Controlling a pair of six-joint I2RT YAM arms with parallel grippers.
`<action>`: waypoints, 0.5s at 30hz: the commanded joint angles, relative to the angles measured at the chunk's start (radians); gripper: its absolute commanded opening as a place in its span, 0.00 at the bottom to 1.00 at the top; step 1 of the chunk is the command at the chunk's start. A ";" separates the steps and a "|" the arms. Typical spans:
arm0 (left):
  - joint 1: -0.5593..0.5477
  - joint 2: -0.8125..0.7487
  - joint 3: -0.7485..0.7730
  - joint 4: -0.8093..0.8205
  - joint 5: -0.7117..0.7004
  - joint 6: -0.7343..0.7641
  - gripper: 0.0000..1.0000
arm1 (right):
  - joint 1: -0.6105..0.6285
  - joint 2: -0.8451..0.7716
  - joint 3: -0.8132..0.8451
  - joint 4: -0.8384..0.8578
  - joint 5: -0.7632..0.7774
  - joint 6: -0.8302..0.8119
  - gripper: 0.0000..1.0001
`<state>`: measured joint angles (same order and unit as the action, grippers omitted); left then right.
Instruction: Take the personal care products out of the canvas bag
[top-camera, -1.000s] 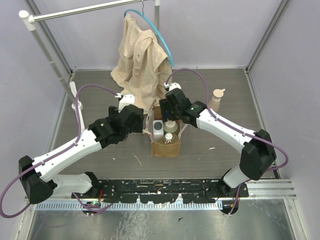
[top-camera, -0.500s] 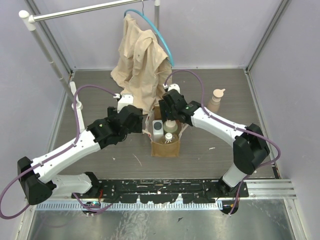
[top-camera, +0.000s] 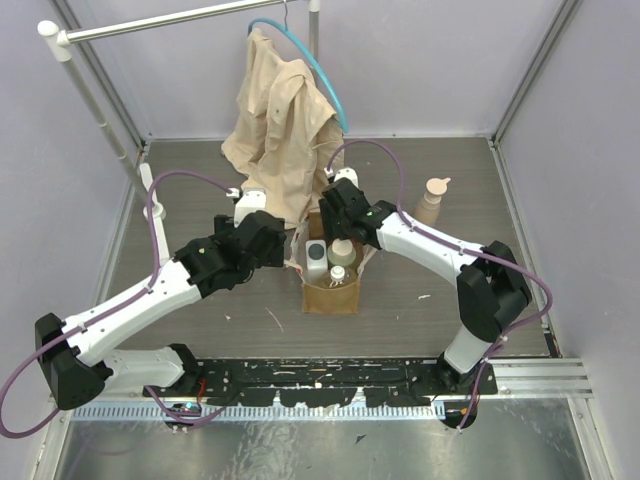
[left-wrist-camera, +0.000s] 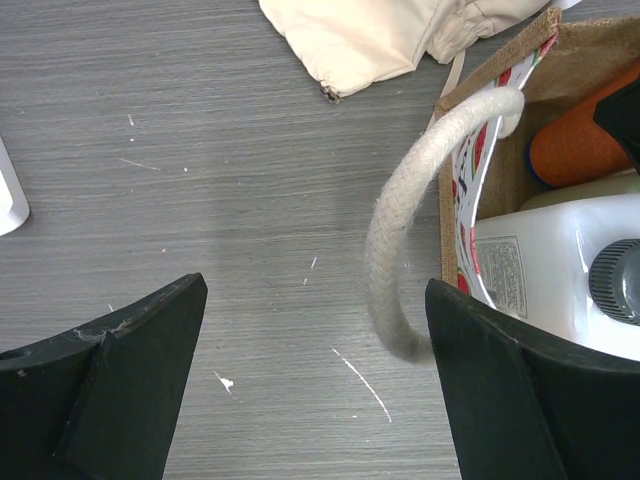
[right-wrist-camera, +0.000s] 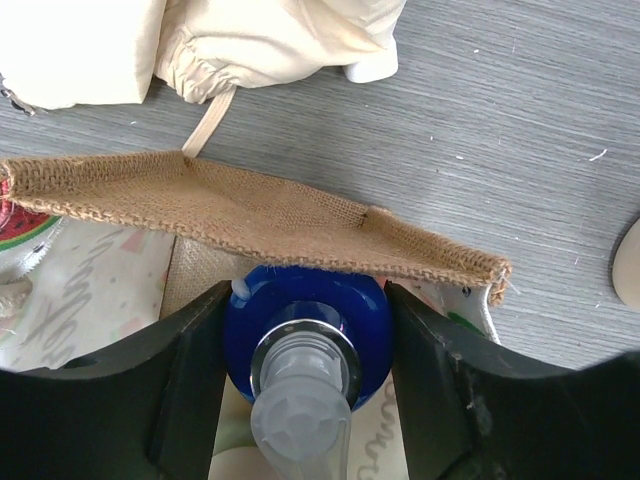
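**Tan-brown canvas bag (top-camera: 330, 294) holds four bottles, one of them gripped; a fifth stands out on the tabletop (top-camera: 200, 190)**

The small cloth bag stands upright near the middle of the grey wood-grain tabletop with its mouth open. Inside it are four bottles:
- the white jug-shaped bottle (top-camera: 316, 258) at the left side
- the pale olive bottle with a cream cap (top-camera: 343, 250) just beside it
- the small clear bottle with a white cap (top-camera: 337, 272) toward the near wall
- the orange bottle with a blue cap (right-wrist-camera: 365, 320) against the far wall

The right gripper (right-wrist-camera: 305, 300) reaches down into the bag's far side. Its two black fingers (right-wrist-camera: 195, 380) press on either side of the blue cap, and no gap shows in the wrist view.

The peach pump-top bottle (top-camera: 432, 202) stands upright on the tabletop, outside the bag and apart from it, toward the right edge.

The left gripper (left-wrist-camera: 312, 295) hangs over the tabletop just beside the bag's left wall, spread wide and holding nothing. One cream rope loop handle (left-wrist-camera: 400, 250) of the bag arcs through the gap between its fingers, close to the finger nearer the bag.

Toward the far edge, behind the bag, the large beige shirt (top-camera: 280, 120) hangs from a light blue hanger (top-camera: 318, 60). Its lower folds come down to the tabletop.
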<state>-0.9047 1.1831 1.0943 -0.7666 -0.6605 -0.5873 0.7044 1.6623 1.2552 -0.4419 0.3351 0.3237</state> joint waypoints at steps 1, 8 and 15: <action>0.004 -0.022 -0.008 -0.017 -0.009 -0.017 0.98 | -0.013 -0.029 0.059 -0.033 0.040 -0.011 0.49; 0.004 -0.021 -0.008 -0.015 -0.004 -0.024 0.98 | -0.014 -0.206 0.143 -0.065 0.053 -0.039 0.45; 0.005 0.002 0.008 -0.028 0.013 -0.038 0.98 | -0.013 -0.291 0.297 -0.075 0.077 -0.096 0.43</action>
<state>-0.9047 1.1801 1.0939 -0.7715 -0.6498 -0.6041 0.6960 1.4834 1.4033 -0.5941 0.3416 0.2756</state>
